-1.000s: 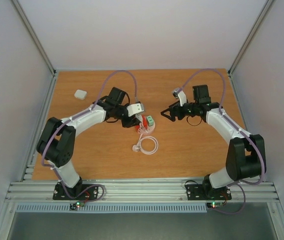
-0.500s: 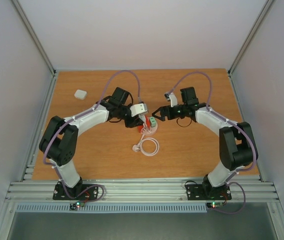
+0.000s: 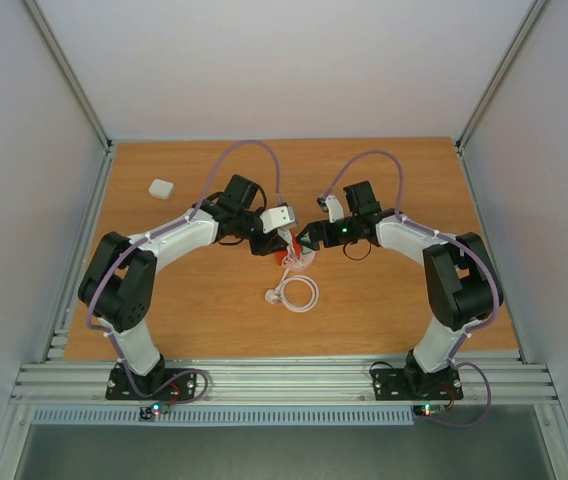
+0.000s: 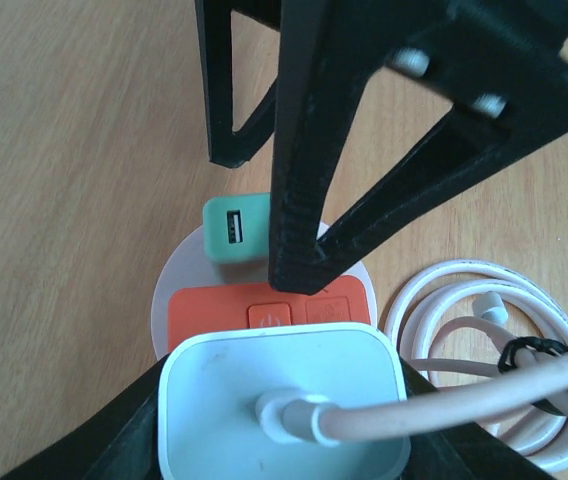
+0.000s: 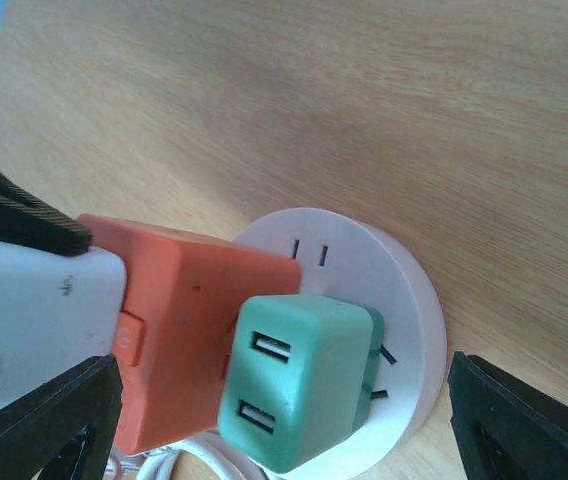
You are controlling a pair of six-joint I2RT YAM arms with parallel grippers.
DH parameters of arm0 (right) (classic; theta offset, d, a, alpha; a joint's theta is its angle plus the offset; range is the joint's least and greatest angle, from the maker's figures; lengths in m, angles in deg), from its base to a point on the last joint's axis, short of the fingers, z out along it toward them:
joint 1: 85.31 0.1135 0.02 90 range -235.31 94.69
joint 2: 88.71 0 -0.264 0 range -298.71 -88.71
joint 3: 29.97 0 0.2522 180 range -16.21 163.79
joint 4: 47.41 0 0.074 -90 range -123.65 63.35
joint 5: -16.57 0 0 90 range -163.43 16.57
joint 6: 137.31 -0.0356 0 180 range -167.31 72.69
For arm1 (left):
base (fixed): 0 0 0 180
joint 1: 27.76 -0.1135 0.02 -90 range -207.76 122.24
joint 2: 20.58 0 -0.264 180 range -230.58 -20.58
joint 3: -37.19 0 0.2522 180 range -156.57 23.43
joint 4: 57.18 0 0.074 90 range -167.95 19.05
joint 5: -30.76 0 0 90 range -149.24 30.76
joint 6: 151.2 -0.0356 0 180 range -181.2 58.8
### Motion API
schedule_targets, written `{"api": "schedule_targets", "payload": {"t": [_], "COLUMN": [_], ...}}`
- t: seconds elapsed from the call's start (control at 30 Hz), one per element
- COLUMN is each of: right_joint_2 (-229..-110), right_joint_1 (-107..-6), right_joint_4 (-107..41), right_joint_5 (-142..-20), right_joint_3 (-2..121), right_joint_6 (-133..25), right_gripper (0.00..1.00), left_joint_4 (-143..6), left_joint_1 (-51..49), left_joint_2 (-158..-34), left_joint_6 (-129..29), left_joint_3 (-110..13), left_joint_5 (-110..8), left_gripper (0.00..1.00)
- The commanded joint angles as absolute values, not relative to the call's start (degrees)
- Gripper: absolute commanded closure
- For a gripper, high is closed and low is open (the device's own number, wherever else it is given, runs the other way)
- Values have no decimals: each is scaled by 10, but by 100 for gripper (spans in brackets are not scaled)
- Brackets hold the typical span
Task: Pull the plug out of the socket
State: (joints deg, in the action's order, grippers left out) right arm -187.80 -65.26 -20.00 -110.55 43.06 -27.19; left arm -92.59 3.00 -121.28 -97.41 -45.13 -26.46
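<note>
Socket (image 5: 364, 260) could lift with green plug (image 5: 299, 390); right end effector (image 5: 284, 420) gapes wide; left end effector (image 4: 274, 440) clamps only white block (image 4: 284, 370).

1. The right gripper (image 5: 286, 425) has its jaws spread wide, leaving free room on either side of the green plug (image 5: 299, 385).
2. The red cube (image 5: 194, 310) stands just beside the plug, crowding the gap toward the left arm.
3. The left gripper (image 4: 284, 435), clamped on the white block (image 4: 284, 385), bars the socket (image 5: 394, 285) from that side.
4. A coiled cable (image 3: 294, 292) lies just beside the socket on the near side, and bare bench (image 3: 394, 305) opens to the right.
</note>
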Motion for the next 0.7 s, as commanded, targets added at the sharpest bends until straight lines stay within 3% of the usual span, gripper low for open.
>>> {"api": "schedule_targets", "payload": {"t": [0.0, 0.67], "right_joint_2": [-1890, -1915], "right_joint_1": [-641, -627], "right_joint_4": [-210, -206], "right_joint_5": [-1085, -1006], "right_joint_3": [421, 386], "right_joint_6": [-263, -214], "right_gripper": [10, 9], "left_joint_4": [-912, -867], "left_joint_1": [37, 35], "left_joint_2": [-1220, -1198], "left_joint_6": [-965, -910], "left_joint_3": [-441, -450], "left_joint_5": [-264, -202], "left_gripper": [79, 83]}}
